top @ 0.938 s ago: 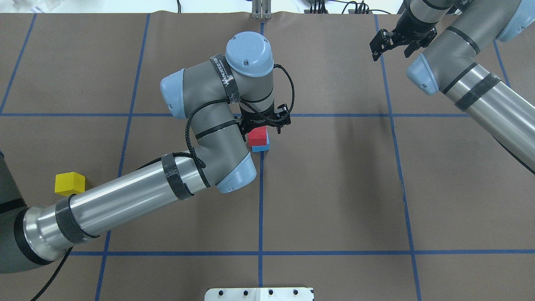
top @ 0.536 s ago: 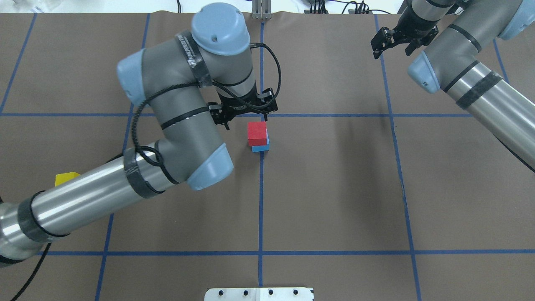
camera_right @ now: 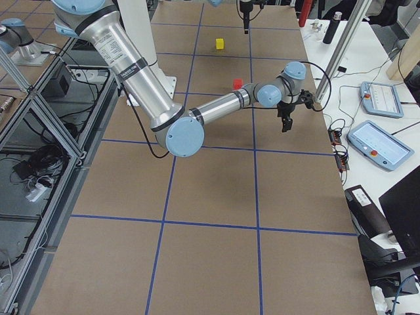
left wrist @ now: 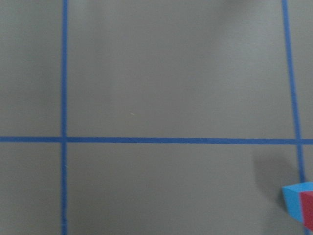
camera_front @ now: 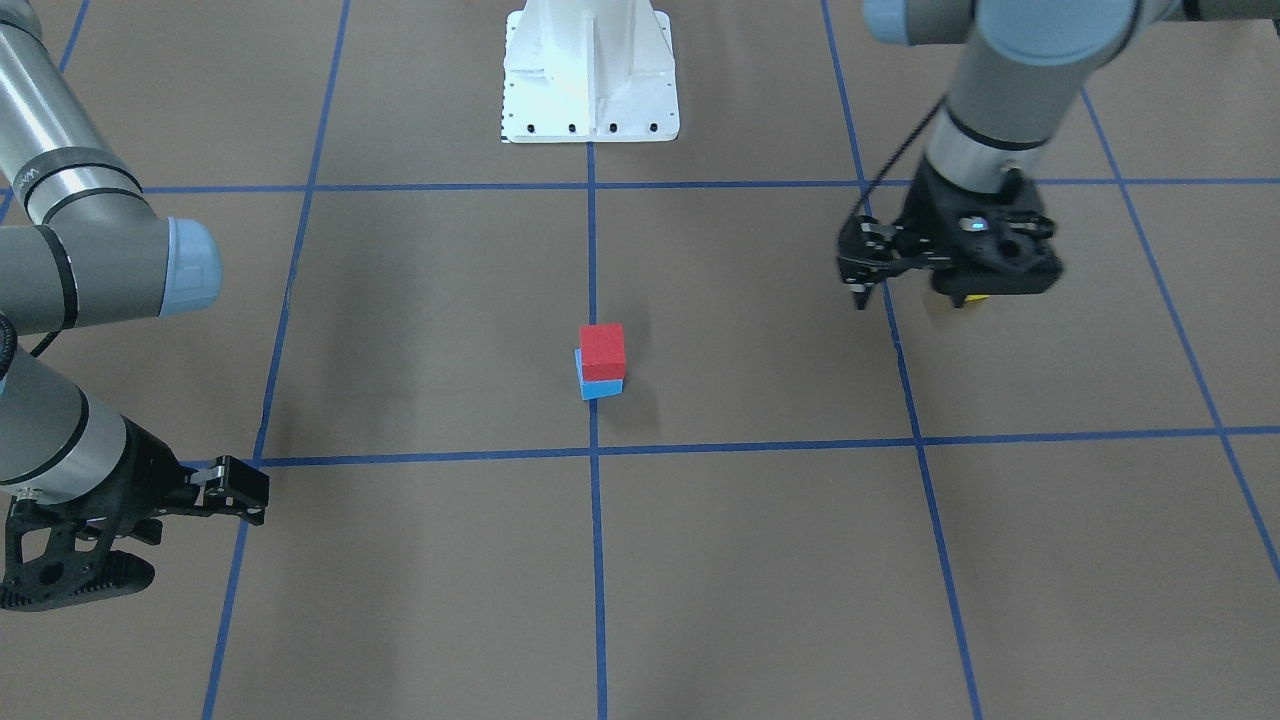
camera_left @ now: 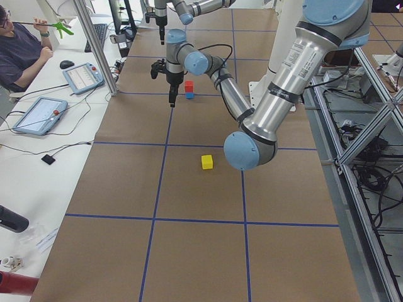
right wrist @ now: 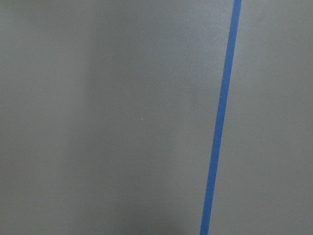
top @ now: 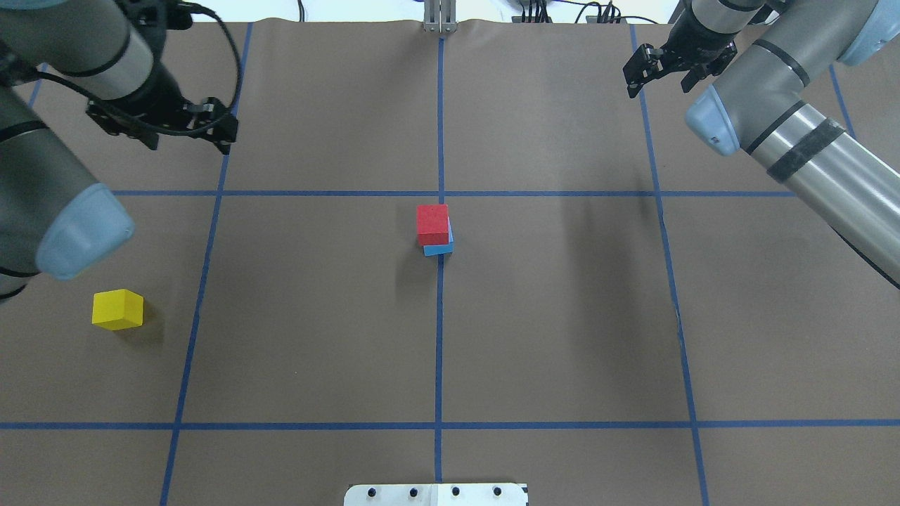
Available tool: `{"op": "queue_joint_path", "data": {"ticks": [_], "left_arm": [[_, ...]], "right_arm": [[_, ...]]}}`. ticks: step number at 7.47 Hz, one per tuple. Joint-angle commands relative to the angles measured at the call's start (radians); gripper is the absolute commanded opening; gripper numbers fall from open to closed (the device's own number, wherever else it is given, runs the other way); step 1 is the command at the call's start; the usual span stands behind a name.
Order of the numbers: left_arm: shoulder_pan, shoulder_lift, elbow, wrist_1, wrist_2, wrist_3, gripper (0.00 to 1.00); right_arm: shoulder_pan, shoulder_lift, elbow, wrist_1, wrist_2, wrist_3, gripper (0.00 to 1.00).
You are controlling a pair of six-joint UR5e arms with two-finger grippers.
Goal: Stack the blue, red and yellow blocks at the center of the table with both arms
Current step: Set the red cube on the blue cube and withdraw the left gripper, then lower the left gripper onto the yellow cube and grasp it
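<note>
**Brown surface, taped into squares**

The brown surface [top: 562, 337] was ruled into large squares by thin blue tape lines [top: 439, 365]. At its centre a blue block [top: 439, 249] sat touching the middle line, with a red block [top: 432, 223] on top, slightly offset. A yellow block [top: 117, 310] lay well apart, toward the left edge. A white pedestal base [top: 436, 495] stood at the middle of the robot-side edge.

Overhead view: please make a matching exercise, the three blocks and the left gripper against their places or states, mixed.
1 red block
2 blue block
3 yellow block
4 left gripper

a alone, far to the robot's left
b under another block, at the centre
c open and empty
d on top of another block

Pairs: 1-d, 2-b, 3-a, 4-c
</note>
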Motion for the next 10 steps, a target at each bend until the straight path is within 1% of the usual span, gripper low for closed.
{"op": "queue_joint_path", "data": {"ticks": [1,2,3,4,5,6,7,8,9,10], "left_arm": [[-0.085,0.335,-0.021,-0.313,-0.065,0.111,1.00],[-0.091,0.425,-0.009,-0.417,-0.065,0.110,1.00],[-0.091,0.439,0.009,-0.421,-0.064,0.094,1.00],[-0.084,0.429,0.064,-0.425,-0.061,0.018,1.00],[-0.081,0.423,0.110,-0.495,-0.061,-0.061,1.00],[-0.075,0.423,0.155,-0.605,-0.059,-0.175,1.00],[-0.032,0.423,0.163,-0.658,-0.030,-0.271,1.00],[0.050,0.424,0.164,-0.661,0.056,-0.329,1.00],[0.100,0.427,0.166,-0.663,0.100,-0.363,1.00],[0.105,0.430,0.158,-0.665,0.102,-0.396,1.00]], "right_arm": [[0.000,0.001,0.000,0.001,0.000,0.001,1.00],[0.000,0.000,0.000,0.001,0.000,0.001,1.00],[0.000,0.000,0.000,0.000,0.000,0.000,1.00],[0.000,0.000,0.000,0.000,0.000,0.000,1.00],[0.000,0.000,0.000,0.000,0.000,0.001,1.00],[0.000,0.000,0.000,0.000,0.000,0.001,1.00],[-0.002,0.000,0.000,0.000,-0.002,0.001,1.00],[-0.002,0.000,-0.002,-0.002,-0.002,0.000,1.00],[-0.002,0.001,-0.002,-0.002,-0.003,-0.002,1.00],[-0.002,0.001,-0.002,0.000,-0.003,0.000,1.00]]}}
